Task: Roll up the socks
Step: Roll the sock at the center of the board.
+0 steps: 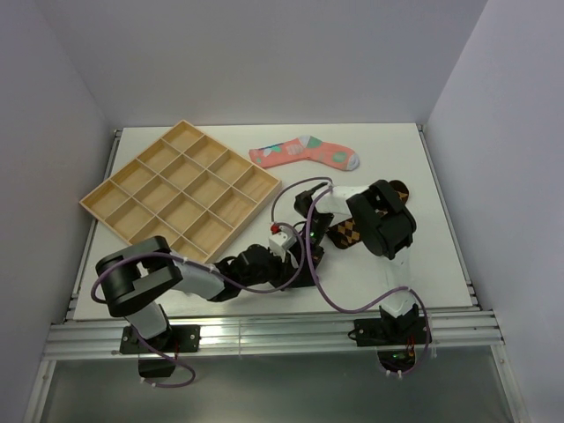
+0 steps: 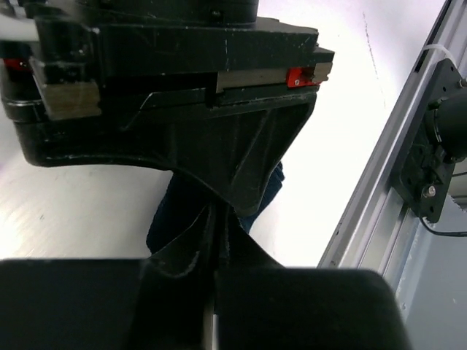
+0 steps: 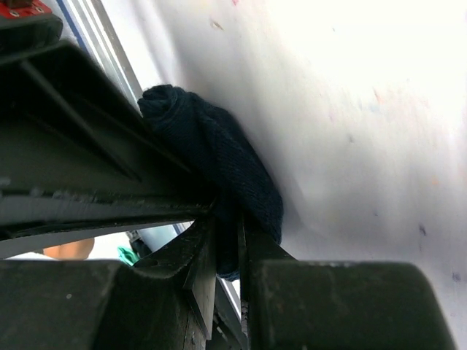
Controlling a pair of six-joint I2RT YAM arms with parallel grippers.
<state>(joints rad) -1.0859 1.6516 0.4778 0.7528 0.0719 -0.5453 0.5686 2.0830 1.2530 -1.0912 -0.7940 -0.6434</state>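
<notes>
1. Near the middle of the front edge of the white table [image 1: 414,264], both arms meet over the navy sock [image 3: 219,153]. It is a small bunched wad of dark, finely knitted fabric on the smooth tabletop, close to the aluminium rail [image 2: 365,204].
2. The left gripper [image 2: 217,219] has its black, wedge-shaped fingers drawn fully together, with the navy sock just beyond their tips.
3. The right gripper [image 3: 226,226] is nearly closed, with a strip of the same navy fabric caught between its fingers.
4. The diamond-patterned sock [image 1: 346,234], brown and orange, lies flat to the right of the table's middle. The right arm hides most of it, and one end shows beyond the arm on the far side.
5. The pink sock [image 1: 304,152], with teal and white patches, lies flat in an L shape near the back edge, well apart from both arms.
6. The wooden tray [image 1: 181,189], pale, with thin walls forming a grid of square compartments, sits at an angle toward the back left corner.
</notes>
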